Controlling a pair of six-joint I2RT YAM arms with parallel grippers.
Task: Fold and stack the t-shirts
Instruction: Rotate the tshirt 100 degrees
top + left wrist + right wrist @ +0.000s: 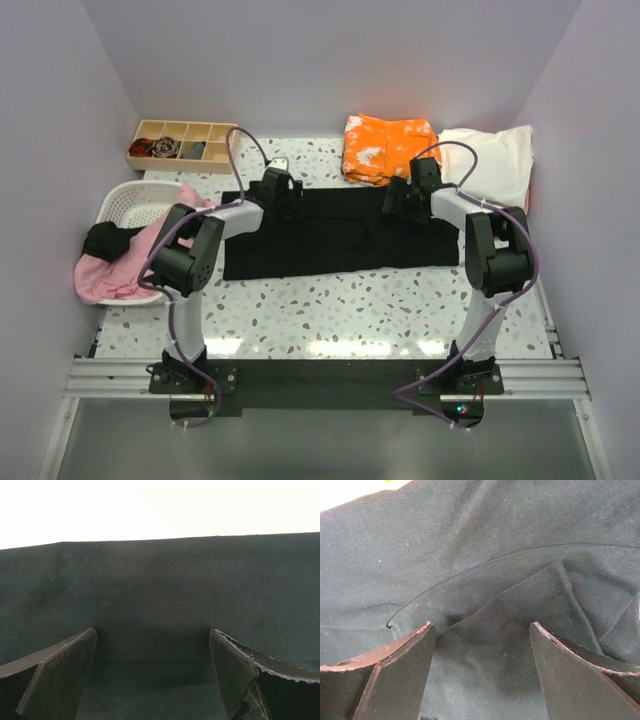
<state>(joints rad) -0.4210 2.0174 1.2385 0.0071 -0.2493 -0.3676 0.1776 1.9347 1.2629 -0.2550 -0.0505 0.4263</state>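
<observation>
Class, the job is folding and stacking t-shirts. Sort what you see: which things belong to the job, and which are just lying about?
Job: black t-shirt, orange t-shirt, cream t-shirt, pink t-shirt.
Lying about: white basket, wooden tray.

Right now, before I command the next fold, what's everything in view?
black t-shirt: one, black, spread mid-table
orange t-shirt: one, orange with white blotches, far edge
cream t-shirt: one, cream, far right corner
pink t-shirt: one, pink, draped over basket rim
dark cloth: one, black, in basket
basket: one, white, left edge
tray: one, wooden, far left
table: one, speckled white
left arm, right arm: two, white-black, jaws open over black t-shirt
</observation>
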